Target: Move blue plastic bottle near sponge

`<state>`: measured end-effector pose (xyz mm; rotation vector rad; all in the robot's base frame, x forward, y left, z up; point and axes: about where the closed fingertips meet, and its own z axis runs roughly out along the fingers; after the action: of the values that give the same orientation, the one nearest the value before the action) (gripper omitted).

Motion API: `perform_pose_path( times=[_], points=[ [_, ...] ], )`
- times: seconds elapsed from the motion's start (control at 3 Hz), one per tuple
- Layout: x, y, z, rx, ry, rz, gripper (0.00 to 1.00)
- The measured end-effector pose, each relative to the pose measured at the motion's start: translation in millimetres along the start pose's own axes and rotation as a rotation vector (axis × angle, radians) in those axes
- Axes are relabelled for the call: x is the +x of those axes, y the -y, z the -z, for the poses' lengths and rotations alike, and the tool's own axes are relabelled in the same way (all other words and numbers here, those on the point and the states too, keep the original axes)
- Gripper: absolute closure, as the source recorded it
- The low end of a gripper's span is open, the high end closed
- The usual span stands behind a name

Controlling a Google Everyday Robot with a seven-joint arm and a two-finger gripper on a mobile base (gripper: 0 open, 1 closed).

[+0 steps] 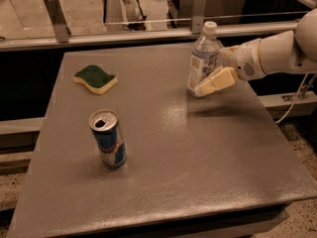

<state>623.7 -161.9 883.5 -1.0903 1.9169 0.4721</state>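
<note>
The blue plastic bottle point(202, 59) stands upright near the table's far right, with a white cap and a white-and-blue label. My gripper point(212, 83) reaches in from the right on a white arm point(277, 51). Its cream tip overlaps the bottle's lower right side, low over the table. The sponge point(95, 78), dark green on top with a pale yellow base, lies flat at the far left, well apart from the bottle.
A blue-and-silver drink can point(108, 139) stands upright, open-topped, at the front left of the grey table point(198, 172). A metal rail with posts point(148, 31) runs behind the table's far edge. A cable point(297, 98) hangs at the right.
</note>
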Motion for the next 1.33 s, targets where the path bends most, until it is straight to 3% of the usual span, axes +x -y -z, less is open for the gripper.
perform_pose_path(
  times=[0.67,1.0,1.33],
  points=[
    [-24,-5,-5,-0.052,0.141,-0.152,0.42],
    [-39,-12,6,-0.089,0.208,-0.17,0.65],
    [-42,-15,5,-0.099,0.218,-0.171,0.87]
  ],
)
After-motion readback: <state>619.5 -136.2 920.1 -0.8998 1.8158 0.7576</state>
